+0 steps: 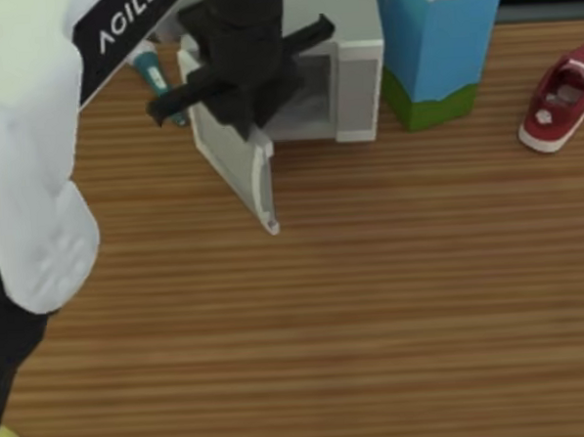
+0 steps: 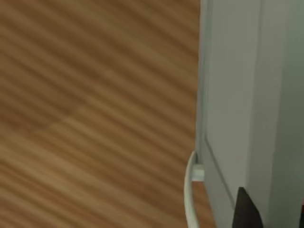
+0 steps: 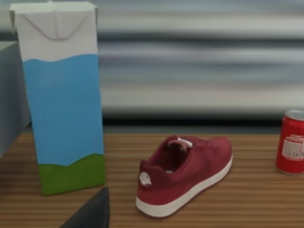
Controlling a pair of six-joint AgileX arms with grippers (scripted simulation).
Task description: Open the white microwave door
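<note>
Left pincer (image 1: 242,108) over the microwave (image 1: 353,78) at back left of the bench (image 1: 375,302); can't tell its finger state. White microwave door (image 1: 238,167) swung open, handle edge toward front. Right arm out of sight.

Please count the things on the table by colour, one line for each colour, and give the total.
White or grey: 1, the microwave, its door swung open under the left gripper
Blue, white and green: 1, the carton
Red: 2, the shoe and the can
Teal: 1, a small thing left of the microwave, partly hidden
Yellow: 1, a thing at the front left corner, partly out of view
Total: 6
</note>
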